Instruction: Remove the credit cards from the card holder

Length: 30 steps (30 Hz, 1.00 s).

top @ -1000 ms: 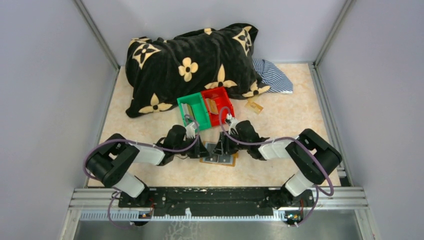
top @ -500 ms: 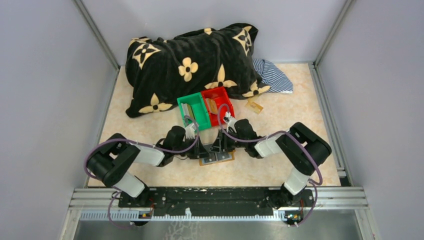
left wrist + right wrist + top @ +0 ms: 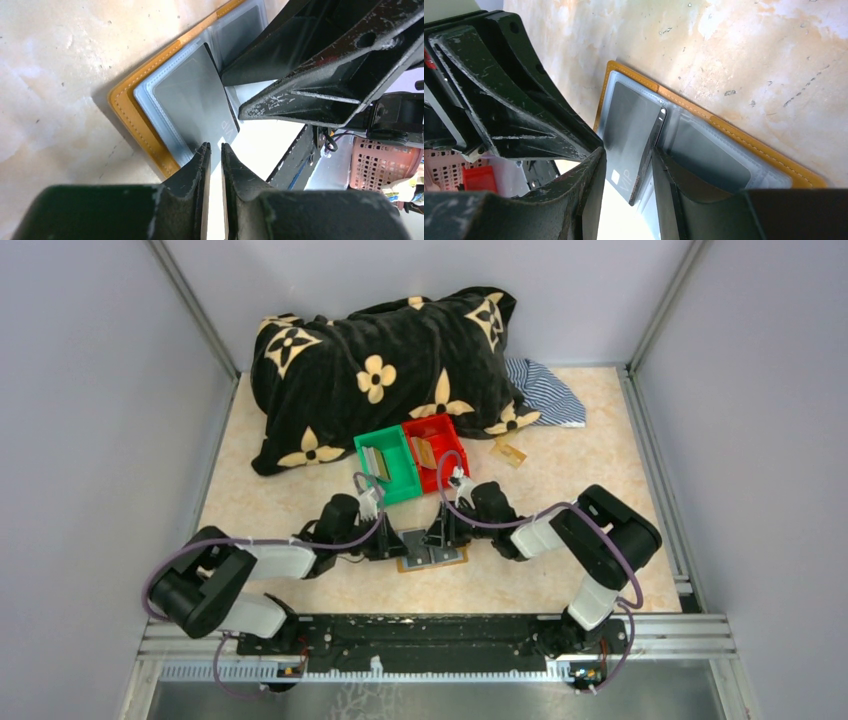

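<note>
Grey credit card (image 3: 626, 132) stands between the parted fingers of my right gripper (image 3: 629, 159); my left gripper (image 3: 215, 148) is nearly closed at the card holder (image 3: 127, 116), perhaps pinching it.

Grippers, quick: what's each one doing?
Left gripper: nearly shut at the grey credit card; grip unclear.
Right gripper: open, straddling that card.

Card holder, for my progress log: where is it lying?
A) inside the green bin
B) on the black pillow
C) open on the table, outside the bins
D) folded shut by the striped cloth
C: the card holder lies spread open on the table, grey pockets up, apart from the green bin.
</note>
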Motion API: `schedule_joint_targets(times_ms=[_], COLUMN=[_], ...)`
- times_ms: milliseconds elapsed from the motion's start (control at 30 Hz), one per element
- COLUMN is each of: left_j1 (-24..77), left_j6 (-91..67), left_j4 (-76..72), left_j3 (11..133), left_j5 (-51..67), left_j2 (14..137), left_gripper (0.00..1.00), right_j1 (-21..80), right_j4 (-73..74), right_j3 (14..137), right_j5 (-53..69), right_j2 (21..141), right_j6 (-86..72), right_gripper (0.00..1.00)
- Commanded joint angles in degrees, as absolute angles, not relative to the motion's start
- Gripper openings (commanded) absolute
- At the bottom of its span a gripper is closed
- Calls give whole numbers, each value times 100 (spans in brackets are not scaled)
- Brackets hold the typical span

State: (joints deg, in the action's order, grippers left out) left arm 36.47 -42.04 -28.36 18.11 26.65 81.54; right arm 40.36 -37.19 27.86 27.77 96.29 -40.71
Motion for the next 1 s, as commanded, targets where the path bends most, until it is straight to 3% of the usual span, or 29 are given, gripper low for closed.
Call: schedule_joint_targets(times_ms=[0,367,767,967], left_j1=[3596,3578,3522,3509], left_j6=[-4305,-4409,-3892,-3810], left_j4=[-2589,-3182,-2045,-2127], left_j3=[1661,1391,1441,1459], left_j5=[2607,2681,2069,2053], left_j2=[7794,8556,7729,7947], left_gripper=[19,19,20,20], right_j1=[4096,4100,4087,4087], right_j4=[-3304,-2898,-2773,-2671], right_j3=[2611,2716,2830,2852], right_j5=[2806,2692,2653,2647], right_j2=[9780,9627,9702,9706], right_j6=[-3938,-3733,-3650,-3546], right_gripper=[40,40,41,40])
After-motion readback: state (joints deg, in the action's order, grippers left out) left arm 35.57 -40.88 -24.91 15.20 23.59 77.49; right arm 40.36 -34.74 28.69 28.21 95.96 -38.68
